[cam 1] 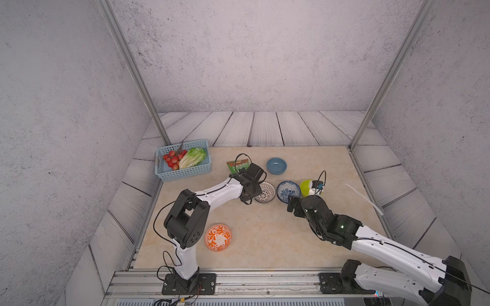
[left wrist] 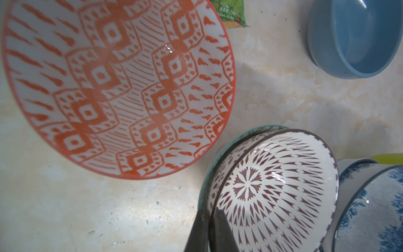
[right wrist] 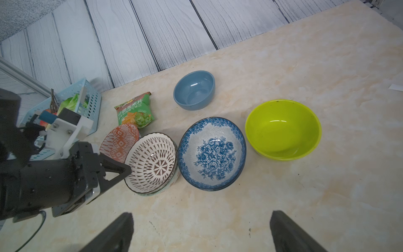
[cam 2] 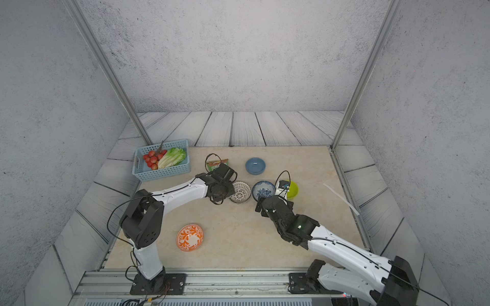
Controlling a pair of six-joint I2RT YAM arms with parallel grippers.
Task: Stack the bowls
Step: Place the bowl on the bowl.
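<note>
Tabletop (right wrist: 327, 196): left jaws pinch lattice bowl (left wrist: 272, 185) rim.

Robot lab test cell; grey textured panel walls (cam 1: 252, 53), aluminium frame posts (cam 1: 134, 74), bolted base rail (cam 1: 265, 280); staged marble-print tabletop (cam 1: 265, 238)

- Teal bowl (left wrist: 237, 136): only a rim sliver shows under the lattice bowl (left wrist: 272, 192).
- Snack bag (left wrist: 231, 13): cropped by the frame.
- Lime bowl (cam 1: 305, 185): partly behind a wrist camera (cam 1: 316, 185).

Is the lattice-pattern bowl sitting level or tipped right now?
Tipped: the lattice bowl leans inside a green-rimmed bowl, its rim pinched by the left tool.
</note>
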